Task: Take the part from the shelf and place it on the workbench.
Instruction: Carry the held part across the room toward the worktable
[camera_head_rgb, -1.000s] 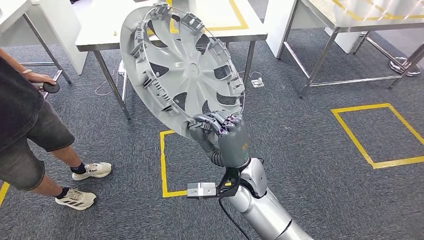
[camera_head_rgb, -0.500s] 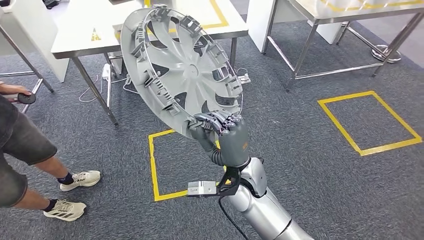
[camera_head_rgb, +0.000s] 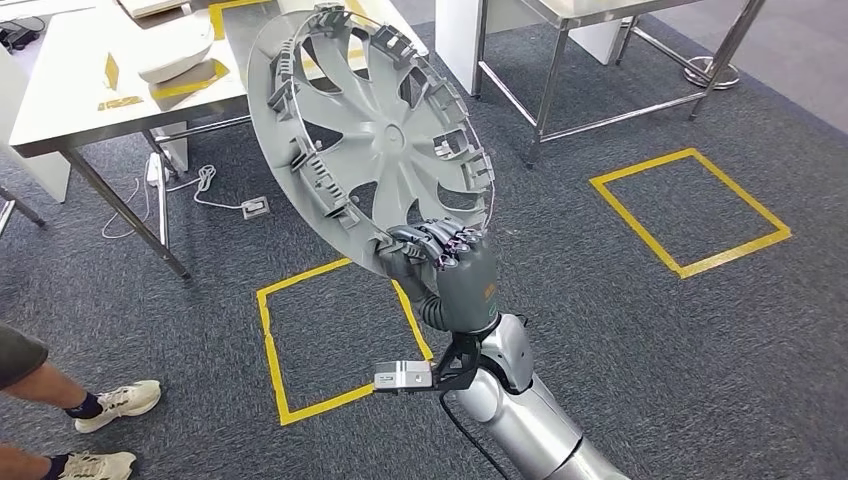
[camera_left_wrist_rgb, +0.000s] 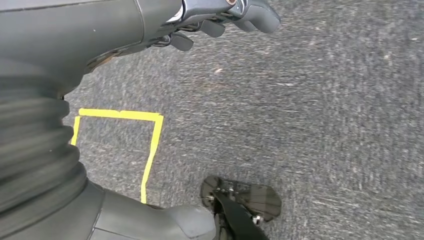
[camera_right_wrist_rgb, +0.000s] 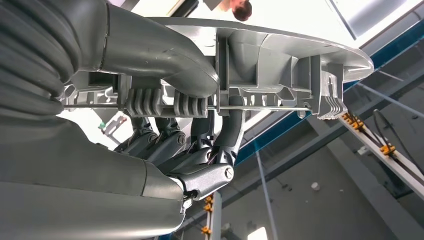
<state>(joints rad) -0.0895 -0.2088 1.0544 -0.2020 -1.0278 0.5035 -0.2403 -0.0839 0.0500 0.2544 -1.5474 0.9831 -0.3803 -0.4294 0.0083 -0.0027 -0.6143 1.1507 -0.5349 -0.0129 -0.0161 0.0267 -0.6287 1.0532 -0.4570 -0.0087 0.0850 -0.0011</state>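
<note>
Head view: one grey wheel cover is held aloft by its lower rim in the right robot hand, inner ribbed side facing the camera. Two white worktops are seen beyond it, one marked with yellow tape and carrying one white part. Two yellow taped squares are laid on the grey carpet. A person's two white shoes are noted at the lower left.

Left wrist view: left robot hand empty, fingers loosely curled over carpet.

Right wrist view: fingers and thumb are clamped on the cover's rim.
</note>
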